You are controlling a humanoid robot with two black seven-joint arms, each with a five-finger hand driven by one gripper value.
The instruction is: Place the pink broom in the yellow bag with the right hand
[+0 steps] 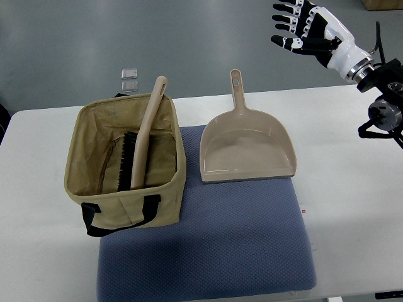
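Observation:
The pink broom (143, 146) stands inside the yellow bag (126, 217), black bristles down and handle leaning out over the bag's far rim. The bag is a khaki fabric tote with black straps, open at the top, resting on the left part of the blue mat (239, 245). My right hand (301, 28) is raised at the top right, far from the bag, fingers spread and holding nothing. The right arm enters from the right edge. No left arm shows.
A pink dustpan (247, 148) lies on the mat right of the bag, handle pointing away. Two small clear squares (129, 77) sit on the floor beyond the white table (352, 189). A brown box corner (384, 4) shows at the top right.

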